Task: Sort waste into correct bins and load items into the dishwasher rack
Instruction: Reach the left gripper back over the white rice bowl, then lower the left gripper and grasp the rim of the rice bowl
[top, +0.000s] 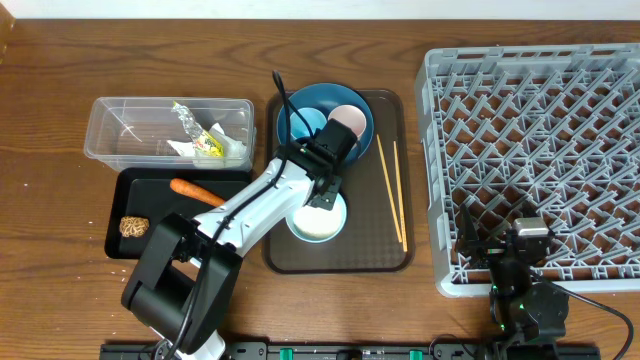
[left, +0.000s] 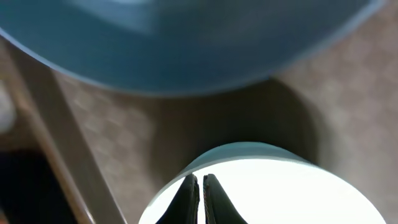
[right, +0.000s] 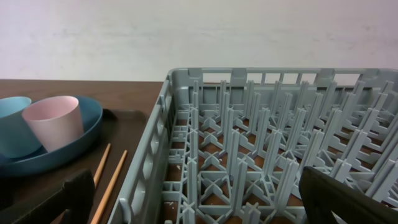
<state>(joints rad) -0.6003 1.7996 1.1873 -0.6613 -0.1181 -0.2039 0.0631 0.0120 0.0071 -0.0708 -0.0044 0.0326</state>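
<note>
Closest to my left wrist camera is the left tool (left: 200, 198), its two dark fingers pressed nearly together with nothing visible between them. They sit over the far rim of the white bowl (left: 280, 186); I cannot tell whether they touch it.

From overhead, that left tool (top: 323, 195) hangs at the upper edge of the bowl (top: 318, 222), which rests in the lower half of the brown tray (top: 340, 258) at frame centre. Above the bowl, on the same tray, the dark blue plate (top: 300, 103) carries a blue cup (top: 305, 125) and a pink cup (top: 350, 118). Two chopsticks (top: 390, 190) lie side by side along the tray's right side.

At the upper left, the clear tub (top: 125, 130) holds a crumpled wrapper (top: 202, 135). Just below it, the black tray (top: 175, 240) holds a carrot (top: 195, 190) and a brown lump (top: 134, 227).

The grey rack (top: 540, 130) fills the right of the surface (top: 60, 60). My right tool (top: 497, 240) is spread wide and empty at the rack's lower edge.
</note>
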